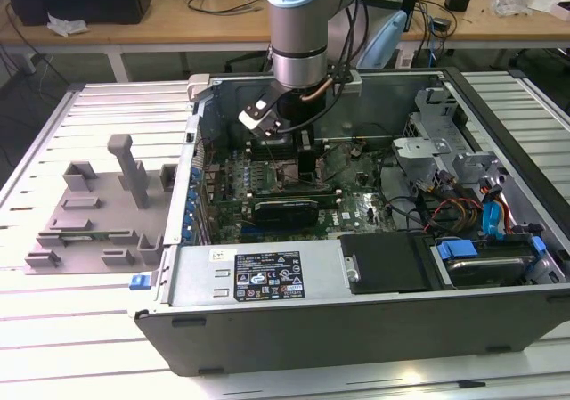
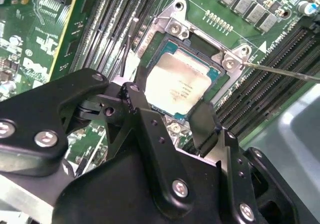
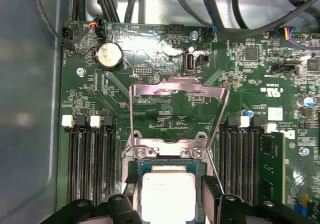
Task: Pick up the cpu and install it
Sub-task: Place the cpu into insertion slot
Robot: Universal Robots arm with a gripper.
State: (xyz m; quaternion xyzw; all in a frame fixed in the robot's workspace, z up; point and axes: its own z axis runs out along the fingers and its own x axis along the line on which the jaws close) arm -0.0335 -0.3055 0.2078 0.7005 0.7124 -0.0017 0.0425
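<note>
Down inside the open computer case (image 1: 356, 324), on the green motherboard (image 3: 165, 54), the cpu (image 2: 181, 87) lies flat within the metal-framed socket (image 2: 176, 22). It is a square chip with a dull silver lid and a thin green border round it. The gripper (image 2: 167, 112) straddles the chip's near end in both wrist views, and I cannot tell whether it grips the chip or merely hangs over it. Its black body leaves the chip's near edge and part of that side of the socket in view. The hinged load plate (image 3: 175, 90) stands raised, and a thin wire lever (image 2: 282, 72) juts out beside the socket. Faint dark print marks the silver lid, and a white label (image 1: 267, 278) sits on the power supply (image 1: 196, 275); neither can be made out. In the exterior view the arm's wrist blocks the socket, and a grey tray (image 1: 89, 226) lies outside the case at the exterior view's left.
</note>
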